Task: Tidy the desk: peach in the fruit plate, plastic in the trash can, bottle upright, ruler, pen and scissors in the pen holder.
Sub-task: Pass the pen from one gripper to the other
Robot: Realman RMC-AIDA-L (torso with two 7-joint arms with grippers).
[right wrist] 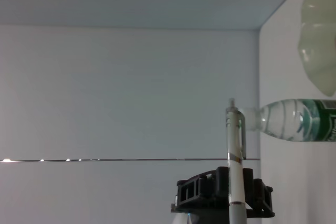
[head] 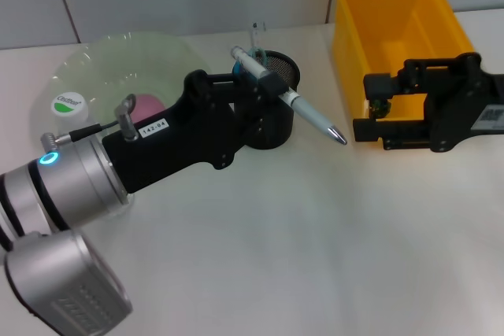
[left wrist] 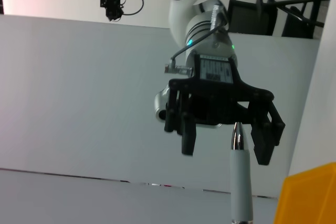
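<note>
My left gripper (head: 264, 84) is shut on a white pen (head: 311, 116). It holds the pen slanted over the black mesh pen holder (head: 285, 68), with the tip pointing right and down past the holder's rim. A clear ruler (head: 256, 37) stands in the holder. The pink peach (head: 147, 105) lies in the green see-through fruit plate (head: 118, 57). My right gripper (head: 368, 108) hangs open and empty at the front of the yellow trash can (head: 394, 21). The left wrist view shows the right gripper (left wrist: 226, 151) beyond the pen (left wrist: 241, 182). The bottle (right wrist: 296, 120) shows beside the pen (right wrist: 233, 156); I cannot tell if it is upright.
A round green-and-white label (head: 68, 103) shows at the plate's left side. The white tabletop (head: 315, 241) stretches in front of both arms. The yellow bin's corner (left wrist: 310, 198) appears in the left wrist view.
</note>
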